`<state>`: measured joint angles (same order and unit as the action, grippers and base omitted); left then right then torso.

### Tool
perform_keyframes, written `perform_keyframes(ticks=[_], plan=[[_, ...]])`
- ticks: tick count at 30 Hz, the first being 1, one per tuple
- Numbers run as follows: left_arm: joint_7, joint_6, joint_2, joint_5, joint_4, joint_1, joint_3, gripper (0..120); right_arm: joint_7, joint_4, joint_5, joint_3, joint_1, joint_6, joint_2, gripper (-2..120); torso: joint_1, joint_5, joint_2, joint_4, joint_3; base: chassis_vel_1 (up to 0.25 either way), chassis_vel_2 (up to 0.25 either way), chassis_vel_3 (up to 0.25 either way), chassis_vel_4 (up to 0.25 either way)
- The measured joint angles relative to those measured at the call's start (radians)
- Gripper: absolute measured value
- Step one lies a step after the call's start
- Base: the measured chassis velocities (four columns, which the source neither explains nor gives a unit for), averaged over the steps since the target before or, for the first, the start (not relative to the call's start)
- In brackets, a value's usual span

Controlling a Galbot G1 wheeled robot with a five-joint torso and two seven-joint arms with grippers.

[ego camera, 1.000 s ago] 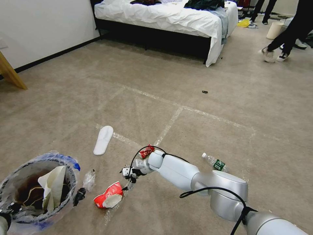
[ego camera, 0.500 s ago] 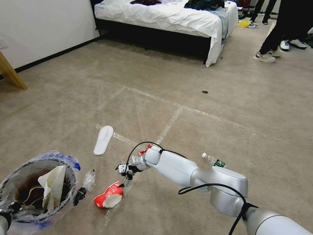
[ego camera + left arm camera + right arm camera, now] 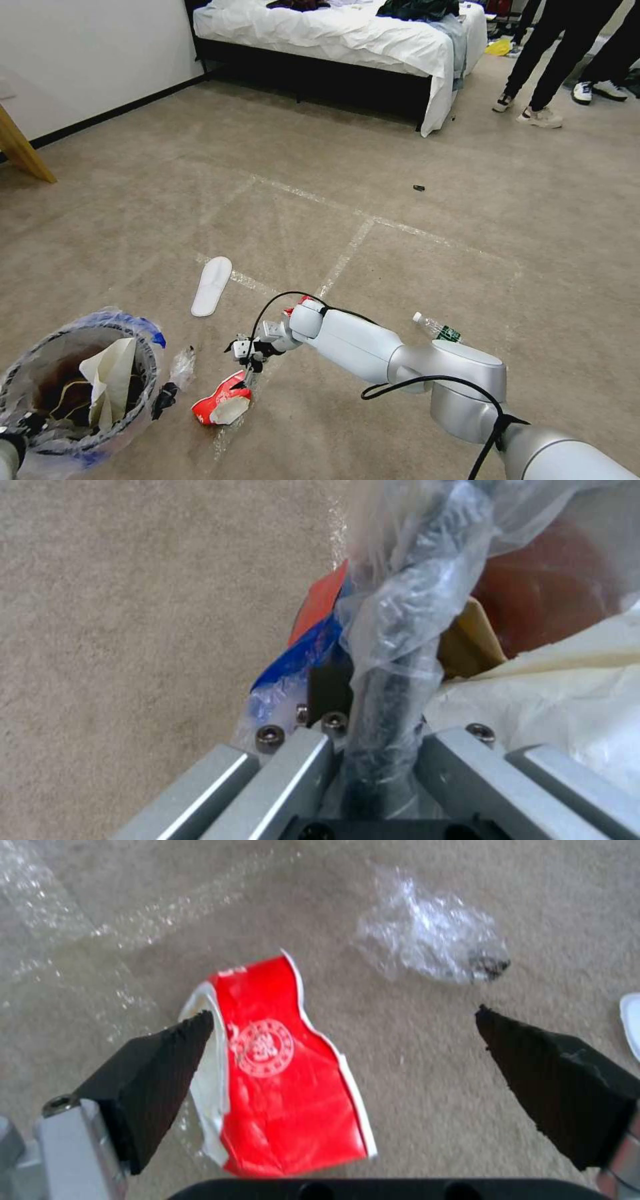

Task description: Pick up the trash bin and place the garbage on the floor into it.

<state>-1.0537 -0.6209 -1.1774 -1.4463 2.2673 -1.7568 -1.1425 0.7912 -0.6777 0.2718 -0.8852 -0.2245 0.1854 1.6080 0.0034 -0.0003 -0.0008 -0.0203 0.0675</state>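
The trash bin (image 3: 73, 393) hangs at the lower left, lined with a crinkly clear bag edged in blue, with white and brown paper inside. My left gripper (image 3: 373, 740) is shut on the bin's bag-covered rim (image 3: 400, 670). On the floor (image 3: 400, 280) beside the bin lies garbage. A crushed red-and-white paper cup (image 3: 222, 400) lies on a tape line. My right gripper (image 3: 247, 350) hovers open just above the cup (image 3: 280, 1075), its dark fingertips (image 3: 167, 1060) spread to either side. A crumpled clear wrapper (image 3: 433, 945) lies just beyond.
A green-labelled clear bottle (image 3: 440, 330) lies beside my right arm, and a red wrapper (image 3: 297, 308) peeks out behind my wrist. A white slipper (image 3: 212, 285) rests on a tape line. A bed (image 3: 347, 47) stands at the back.
My right gripper has moved left and closer to the crushed cup. The bin and my left gripper have stayed put.
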Motion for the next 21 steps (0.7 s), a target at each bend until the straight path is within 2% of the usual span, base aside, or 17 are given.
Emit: perform_keyframes(ticks=[21], plan=[[-0.002,0.002,-0.016,0.014,0.010,0.008,0.018,0,-0.024,-0.008,0.115,-0.076,-0.046,-0.006,0.000,100,0.000,0.0002,0.000,-0.0001,0.000,0.000,0.000,0.000,0.000]])
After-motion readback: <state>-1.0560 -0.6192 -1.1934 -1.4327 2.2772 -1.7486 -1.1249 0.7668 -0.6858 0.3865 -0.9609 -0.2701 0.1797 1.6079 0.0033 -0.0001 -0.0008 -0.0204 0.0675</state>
